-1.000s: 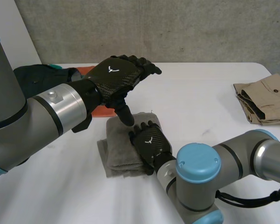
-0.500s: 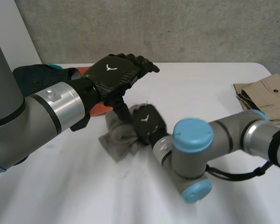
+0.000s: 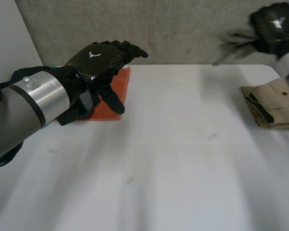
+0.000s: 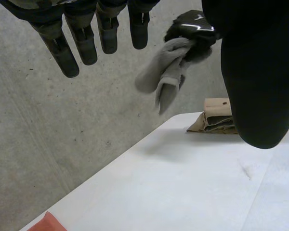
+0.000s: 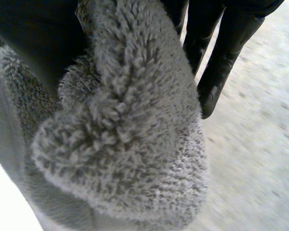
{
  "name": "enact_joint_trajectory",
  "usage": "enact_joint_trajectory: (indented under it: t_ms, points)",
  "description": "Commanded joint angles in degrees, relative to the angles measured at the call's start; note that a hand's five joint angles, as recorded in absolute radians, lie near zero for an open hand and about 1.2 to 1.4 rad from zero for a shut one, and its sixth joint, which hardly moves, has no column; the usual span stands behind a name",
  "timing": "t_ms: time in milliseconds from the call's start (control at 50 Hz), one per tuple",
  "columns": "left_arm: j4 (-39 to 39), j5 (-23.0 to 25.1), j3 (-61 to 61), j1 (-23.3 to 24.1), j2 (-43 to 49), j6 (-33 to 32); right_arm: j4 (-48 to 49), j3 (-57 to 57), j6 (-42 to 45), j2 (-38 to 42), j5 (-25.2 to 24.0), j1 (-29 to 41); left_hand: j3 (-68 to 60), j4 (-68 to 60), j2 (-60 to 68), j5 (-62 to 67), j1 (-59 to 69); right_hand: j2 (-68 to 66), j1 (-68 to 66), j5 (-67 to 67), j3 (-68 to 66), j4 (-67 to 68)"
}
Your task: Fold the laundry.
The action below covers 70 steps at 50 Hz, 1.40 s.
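Your right hand's fingers [image 5: 216, 67] were curled round a grey towel [image 5: 125, 144]. Its looped pile was wadded against the palm, so you had it in a clump and not by a corner or an edge. The right hand [image 3: 274, 23] was high above the bench [image 3: 173, 159], with the loose end of the towel hanging out past the fingers in mid-air, touching nothing. Below those fingers, on the bench, a tan garment [image 3: 272, 103] lay in a flat stack.

Your left hand [image 3: 98, 60] had its fingers [image 4: 82, 43] straight and a little spread, holding nothing. It hovered well above an orange cloth [image 3: 116, 96] that lay flat beneath the thumb and palm. The thumb did not touch it.

As I judge it, the tan garment and the orange cloth looked folded and set down, one near each hand. The towel showed no fold I could read while bunched in the air. That piece seemed left to do: bring it over to the tan garment and set it down on top.
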State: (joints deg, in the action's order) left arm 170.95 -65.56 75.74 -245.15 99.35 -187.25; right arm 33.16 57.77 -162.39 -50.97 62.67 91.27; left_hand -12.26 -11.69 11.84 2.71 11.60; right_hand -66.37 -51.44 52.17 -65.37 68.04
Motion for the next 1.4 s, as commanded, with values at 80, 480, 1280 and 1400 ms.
enact_joint_trajectory:
  t_ms: [80,480,1280,1400]
  points:
    - [0.26,-0.09,0.11,0.11,0.14,-0.14,8.13,-0.11,-5.13,7.98,-13.87,-14.17,-1.99,-2.56,2.41,1.55,2.66,-13.63,-28.56,17.83,-14.63,11.96]
    - [2.37,-0.18,1.25,0.81,0.4,-0.05,8.15,8.15,-3.11,13.01,-24.18,-29.3,-2.16,-2.73,2.58,1.71,2.82,32.7,17.76,-28.49,31.69,-34.36]
    - [19.33,-12.67,-2.61,-16.3,8.29,-1.62,-3.63,30.99,3.32,-26.02,2.28,8.12,0.19,-0.37,0.22,-0.64,0.47,56.37,41.44,-52.17,55.37,-58.04]
    - [18.46,-8.89,-6.3,-23.35,19.11,-7.86,-4.25,38.89,4.79,-25.05,2.89,16.65,0.2,-0.37,0.22,-0.64,0.47,56.37,41.44,-52.17,55.37,-58.04]
